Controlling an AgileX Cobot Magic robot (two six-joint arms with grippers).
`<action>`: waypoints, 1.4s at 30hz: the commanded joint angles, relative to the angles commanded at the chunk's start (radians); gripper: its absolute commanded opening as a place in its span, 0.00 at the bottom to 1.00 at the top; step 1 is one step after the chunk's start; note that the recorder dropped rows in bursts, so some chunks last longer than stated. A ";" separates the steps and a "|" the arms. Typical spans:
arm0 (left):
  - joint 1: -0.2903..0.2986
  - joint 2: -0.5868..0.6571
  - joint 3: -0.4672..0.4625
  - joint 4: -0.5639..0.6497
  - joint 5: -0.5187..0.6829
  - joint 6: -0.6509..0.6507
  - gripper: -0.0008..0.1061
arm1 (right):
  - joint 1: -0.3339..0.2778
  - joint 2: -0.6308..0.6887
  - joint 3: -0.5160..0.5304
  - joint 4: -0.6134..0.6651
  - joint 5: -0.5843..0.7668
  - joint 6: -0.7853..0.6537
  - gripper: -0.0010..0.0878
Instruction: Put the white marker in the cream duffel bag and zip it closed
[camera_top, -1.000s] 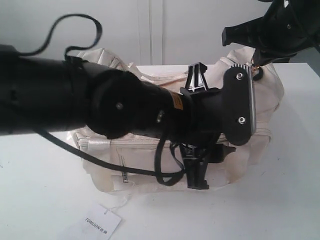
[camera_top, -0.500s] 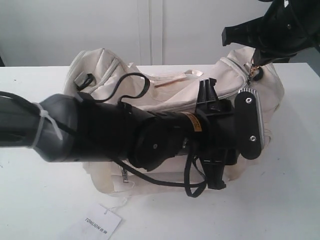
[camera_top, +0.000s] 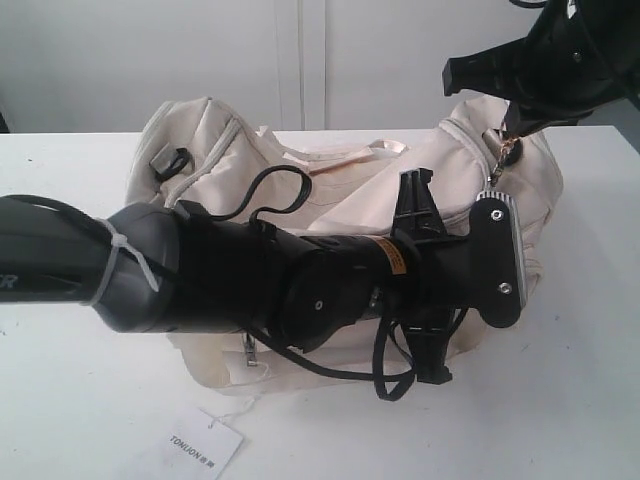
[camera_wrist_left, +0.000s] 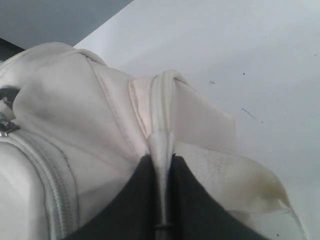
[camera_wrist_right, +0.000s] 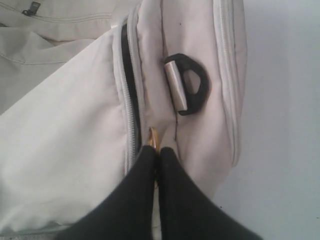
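Cream duffel bag sat on white table. L gripper jaws pinched its satin strap. R gripper jaws pinched gold zip pull, unchanged vs. before. L arm had dropped lower, baring bag's top.

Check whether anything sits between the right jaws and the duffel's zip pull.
Nothing visible does: the right jaws are shut on the gold zip pull of the cream duffel bag. The black D-ring lies beside the zip, clear of it.
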 joint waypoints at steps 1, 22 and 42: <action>0.000 0.000 0.000 0.000 0.000 0.000 0.01 | 0.000 0.000 0.000 0.000 -0.011 0.000 0.01; 0.000 0.000 0.000 0.000 0.029 0.002 0.01 | 0.000 0.013 0.000 -0.106 -0.245 0.110 0.01; 0.000 0.000 0.000 0.000 0.030 0.002 0.01 | 0.000 0.020 0.000 0.127 0.079 -0.099 0.04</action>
